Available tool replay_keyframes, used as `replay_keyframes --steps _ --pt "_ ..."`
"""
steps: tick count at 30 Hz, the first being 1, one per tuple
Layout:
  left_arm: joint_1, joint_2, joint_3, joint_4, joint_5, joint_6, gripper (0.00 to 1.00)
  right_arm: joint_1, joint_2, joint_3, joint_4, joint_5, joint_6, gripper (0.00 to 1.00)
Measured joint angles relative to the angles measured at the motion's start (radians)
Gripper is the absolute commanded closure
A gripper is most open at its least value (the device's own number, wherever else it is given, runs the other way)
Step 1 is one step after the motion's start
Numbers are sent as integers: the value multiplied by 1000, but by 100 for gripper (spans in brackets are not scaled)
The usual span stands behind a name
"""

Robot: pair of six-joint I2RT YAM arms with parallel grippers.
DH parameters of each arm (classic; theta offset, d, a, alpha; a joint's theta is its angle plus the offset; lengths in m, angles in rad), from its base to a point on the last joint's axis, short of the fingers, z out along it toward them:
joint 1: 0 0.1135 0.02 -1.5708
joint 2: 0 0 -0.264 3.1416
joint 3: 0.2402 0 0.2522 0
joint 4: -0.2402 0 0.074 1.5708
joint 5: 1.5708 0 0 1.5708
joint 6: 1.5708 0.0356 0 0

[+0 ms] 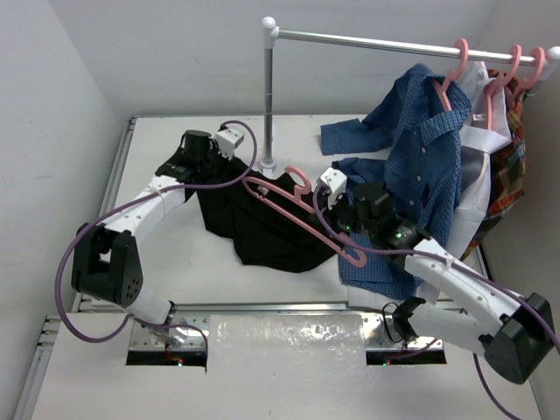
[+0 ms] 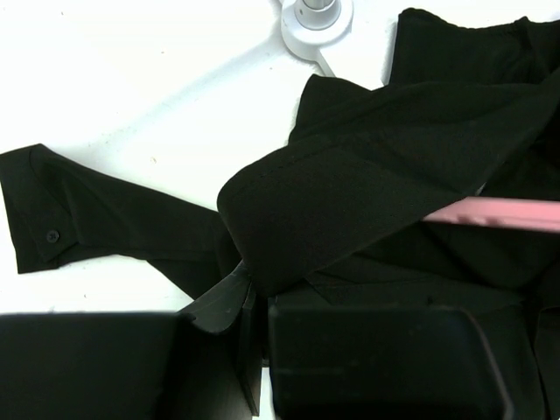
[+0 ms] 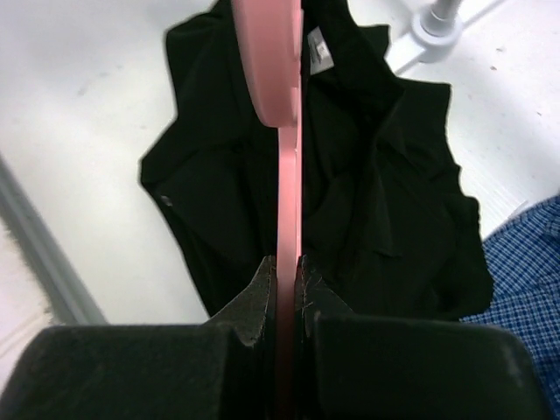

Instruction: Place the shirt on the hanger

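The black shirt (image 1: 254,229) lies crumpled on the white table (image 1: 175,254), left of centre. A salmon-pink hanger (image 1: 280,197) slants across it, hook towards the rack pole. My left gripper (image 1: 229,168) is at the shirt's upper left edge, shut on a fold of the black fabric (image 2: 289,219). In the left wrist view, the pinch (image 2: 254,293) is tight and one pink hanger arm (image 2: 499,213) crosses at the right. My right gripper (image 1: 322,208) is shut on the hanger (image 3: 284,131), fingertips (image 3: 286,271) clamped on the thin pink bar. The shirt (image 3: 385,219) with its white neck label (image 3: 320,52) lies beneath.
A white rack pole (image 1: 268,96) stands behind the shirt, its base (image 2: 317,22) close to the fabric. The rail (image 1: 367,38) carries more pink hangers (image 1: 490,79). From them hang a blue button-up shirt (image 1: 420,149) and a plaid garment (image 1: 512,175). Blue cloth (image 3: 525,262) lies beside my right arm.
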Motion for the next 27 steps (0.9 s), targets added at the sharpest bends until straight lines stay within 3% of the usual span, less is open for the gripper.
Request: replay_keyframes --steps 8,27 --pt "0 -7 0 -18 37 14 100 3 113 30 69 21 -9 100" --pt "-30 -189 58 -278 292 150 99 3 357 127 350 -192 14 100"
